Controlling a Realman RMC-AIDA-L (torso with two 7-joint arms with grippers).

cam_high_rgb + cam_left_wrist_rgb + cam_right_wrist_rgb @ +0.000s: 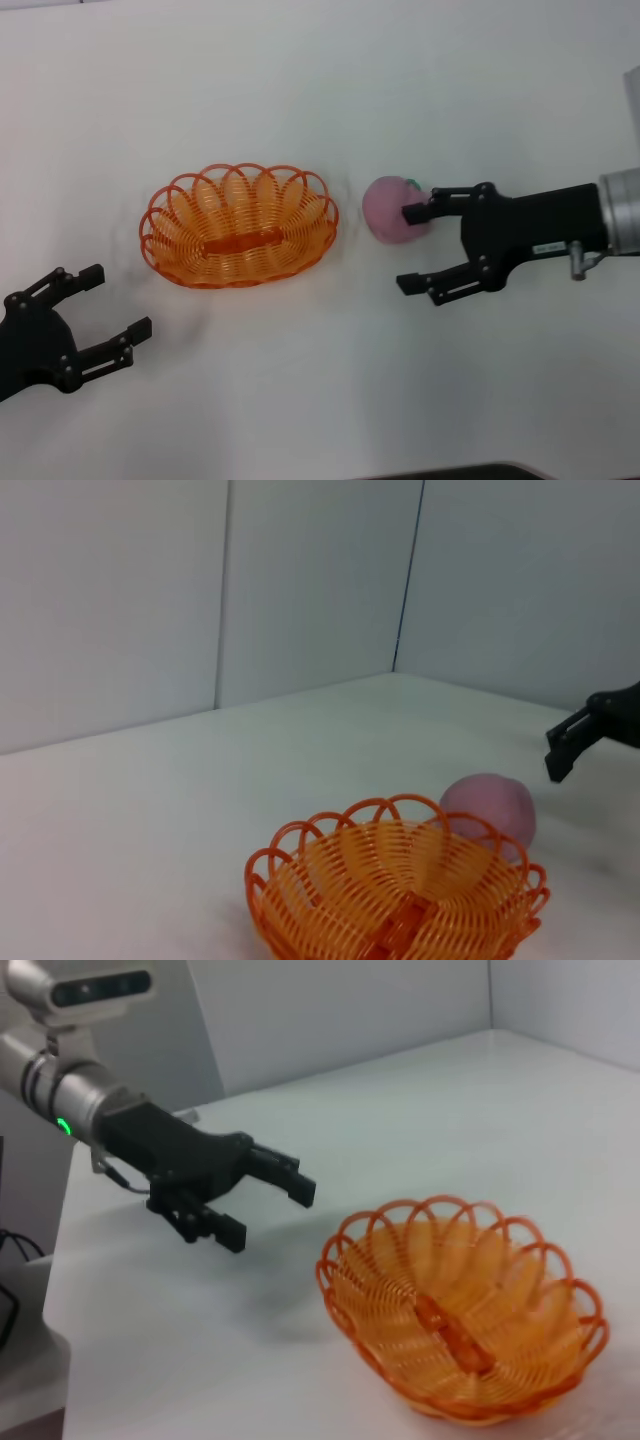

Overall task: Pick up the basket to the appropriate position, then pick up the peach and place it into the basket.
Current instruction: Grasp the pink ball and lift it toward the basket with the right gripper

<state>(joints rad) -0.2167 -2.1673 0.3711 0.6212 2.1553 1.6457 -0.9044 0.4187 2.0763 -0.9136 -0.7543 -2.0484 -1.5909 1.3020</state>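
Note:
The orange wire basket [238, 240] stands on the white table, left of centre. The pink peach [388, 212] lies on the table just to its right, apart from it. My right gripper [412, 248] is open and empty at the peach's right side, with its far finger [418, 212] overlapping the peach in the head view. In the left wrist view that finger [568, 748] hangs above and beside the peach [492, 808], not touching it, behind the basket [395, 900]. My left gripper [118, 300] is open and empty, near the front left of the basket.
The white table [320, 80] stretches wide around both things. The right wrist view shows the basket [465, 1310] with my left gripper [268, 1215] beyond it and the table's edge behind. Grey walls stand at the back.

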